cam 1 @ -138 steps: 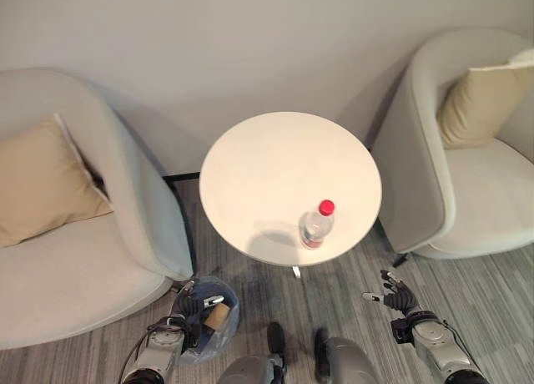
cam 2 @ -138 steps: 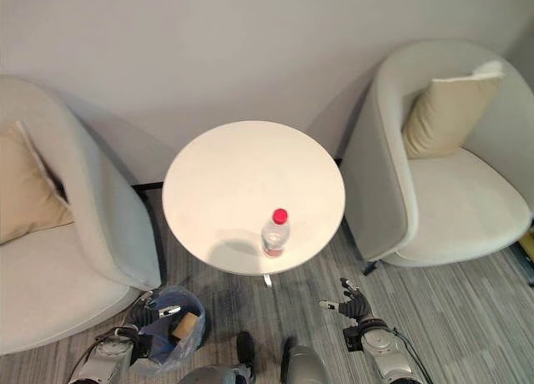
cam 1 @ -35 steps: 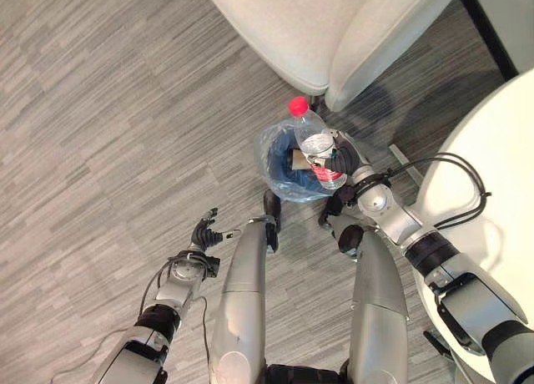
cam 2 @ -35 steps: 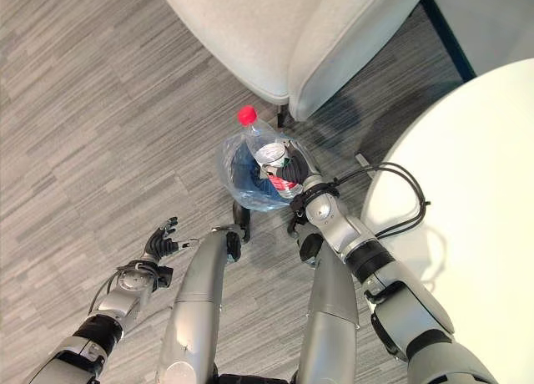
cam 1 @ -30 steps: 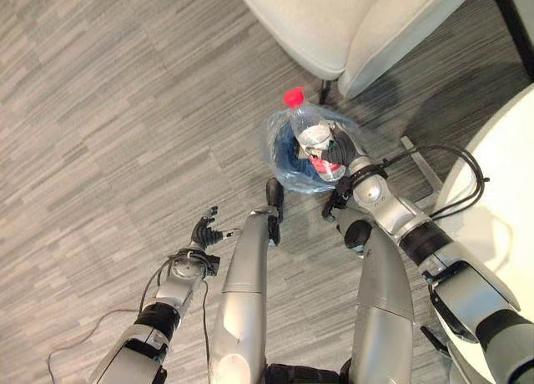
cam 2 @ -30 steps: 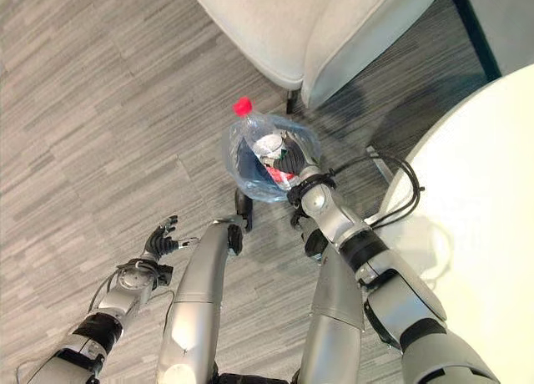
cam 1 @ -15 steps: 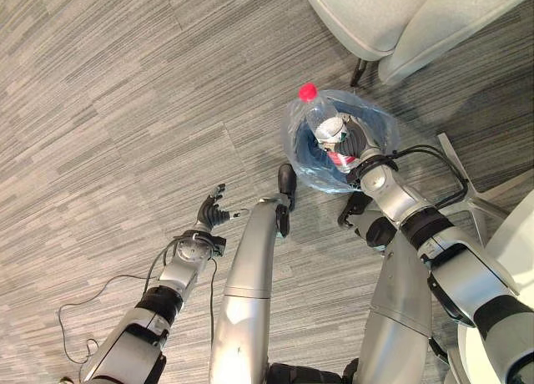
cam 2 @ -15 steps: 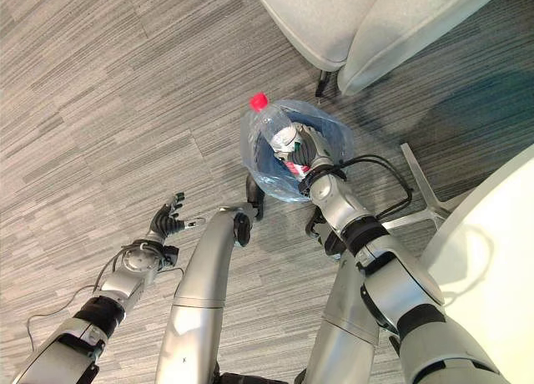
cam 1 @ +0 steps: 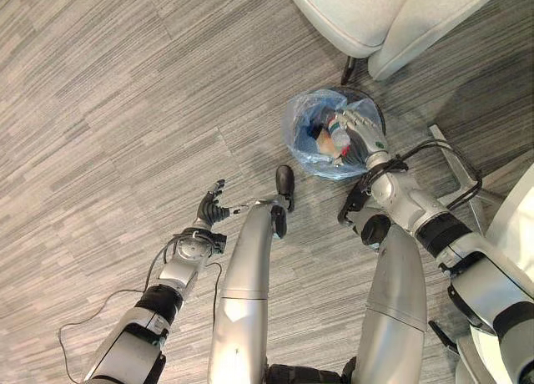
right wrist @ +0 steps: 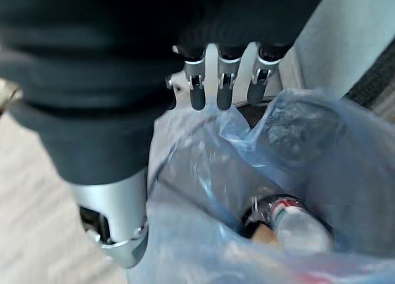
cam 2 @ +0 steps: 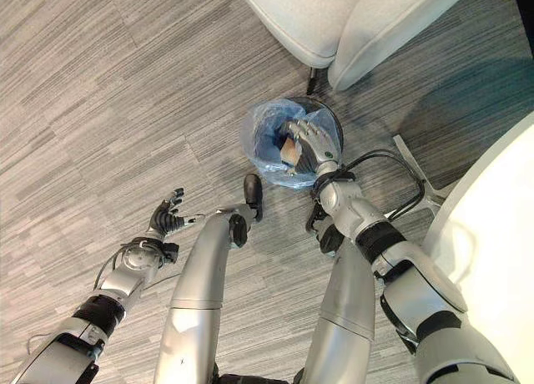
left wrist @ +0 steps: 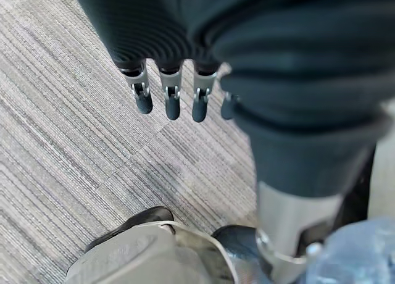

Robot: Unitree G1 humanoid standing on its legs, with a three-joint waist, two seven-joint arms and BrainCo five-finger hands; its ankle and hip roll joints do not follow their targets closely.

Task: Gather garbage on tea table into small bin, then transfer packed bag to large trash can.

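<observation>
One bottle (right wrist: 290, 219) lies inside the bin (cam 1: 302, 117), directly below the right hand (cam 1: 360, 132), whose fingers are spread and empty; left hand (cam 1: 209, 210) hangs open, farther off.

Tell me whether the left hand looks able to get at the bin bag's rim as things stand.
Probably not without a move. The left hand hangs open over bare floor, well apart from the bin bag, and the right hand already sits over the bag's mouth.
</observation>
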